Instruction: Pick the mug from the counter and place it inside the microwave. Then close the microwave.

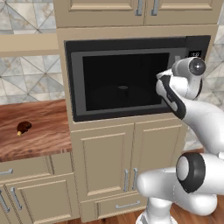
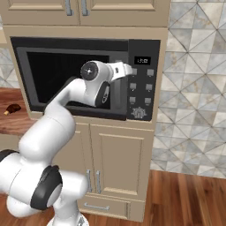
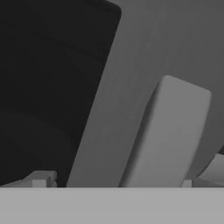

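Black built-in microwave (image 1: 131, 74) with dark window door looks shut, or nearly; my gripper (image 3: 113, 186) sits jaws apart, holding nothing, right at its grey bar handle (image 3: 170, 135). Risk: pushing on it achieves nothing if the mug isn't inside, and I can't spot the mug. Reddish wood tabletop (image 1: 43, 131) carries a small dark-brown lump (image 1: 23, 127).

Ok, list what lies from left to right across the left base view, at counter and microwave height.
Counter with a small dark-brown lump → microwave with its dark window door shut → the robot's white arm in front of the door's right side.
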